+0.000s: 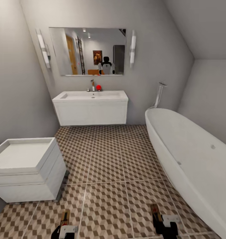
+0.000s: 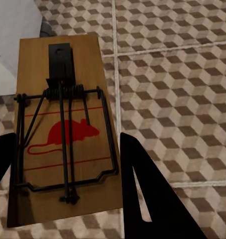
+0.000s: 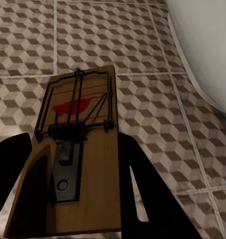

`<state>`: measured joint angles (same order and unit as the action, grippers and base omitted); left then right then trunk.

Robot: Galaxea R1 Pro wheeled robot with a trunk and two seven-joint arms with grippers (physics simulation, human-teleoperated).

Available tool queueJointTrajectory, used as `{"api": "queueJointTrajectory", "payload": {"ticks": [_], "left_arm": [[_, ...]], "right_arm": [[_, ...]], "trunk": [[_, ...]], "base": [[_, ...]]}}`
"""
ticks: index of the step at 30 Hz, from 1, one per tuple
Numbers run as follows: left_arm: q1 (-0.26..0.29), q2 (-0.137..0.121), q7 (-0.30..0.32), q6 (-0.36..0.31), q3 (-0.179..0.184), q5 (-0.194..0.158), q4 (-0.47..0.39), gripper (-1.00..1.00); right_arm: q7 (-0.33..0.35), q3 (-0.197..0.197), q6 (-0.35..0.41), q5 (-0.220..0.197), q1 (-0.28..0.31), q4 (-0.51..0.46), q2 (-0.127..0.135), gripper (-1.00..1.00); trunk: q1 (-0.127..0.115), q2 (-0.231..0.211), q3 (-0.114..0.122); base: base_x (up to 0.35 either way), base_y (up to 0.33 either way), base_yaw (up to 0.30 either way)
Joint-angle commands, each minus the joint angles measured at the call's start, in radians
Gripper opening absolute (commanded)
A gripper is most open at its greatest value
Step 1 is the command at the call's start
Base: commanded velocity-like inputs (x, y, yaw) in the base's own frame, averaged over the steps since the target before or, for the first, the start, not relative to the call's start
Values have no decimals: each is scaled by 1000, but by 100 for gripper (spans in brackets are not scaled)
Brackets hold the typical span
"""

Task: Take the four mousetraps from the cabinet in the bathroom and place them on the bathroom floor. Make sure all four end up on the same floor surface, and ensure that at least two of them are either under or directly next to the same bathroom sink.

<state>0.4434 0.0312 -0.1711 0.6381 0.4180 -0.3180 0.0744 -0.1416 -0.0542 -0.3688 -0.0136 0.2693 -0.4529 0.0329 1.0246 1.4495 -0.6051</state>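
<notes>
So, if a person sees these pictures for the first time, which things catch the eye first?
Probably the two mousetraps: the left hand grips one mousetrap with a red mouse print, and the right hand grips another mousetrap, both above the cube-patterned floor. Next comes the big white bathtub along the right wall. Straight ahead hangs a white sink under a mirror.
</notes>
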Motion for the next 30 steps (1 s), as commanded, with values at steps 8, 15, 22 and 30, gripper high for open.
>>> {"api": "queueJointTrajectory", "payload": {"ticks": [8,15,22,30], "left_arm": [[1,1,-8,4,8,0,4,-100],[1,1,-8,4,8,0,4,-100],[1,1,-8,5,8,0,4,-100],[1,1,-8,4,8,0,4,-100]], "right_arm": [[-6,-6,-2,-2,1,1,1,-100],[-6,-7,-2,-2,1,2,-1,-100],[-6,-6,-2,-2,1,1,0,-100],[-6,-7,-2,-2,1,1,1,-100]], "trunk": [[0,0,-1],[0,0,-1],[0,0,-1],[0,0,-1]], "base": [[272,0,0],[267,-58,49],[259,-85,187],[255,-86,14]]}}
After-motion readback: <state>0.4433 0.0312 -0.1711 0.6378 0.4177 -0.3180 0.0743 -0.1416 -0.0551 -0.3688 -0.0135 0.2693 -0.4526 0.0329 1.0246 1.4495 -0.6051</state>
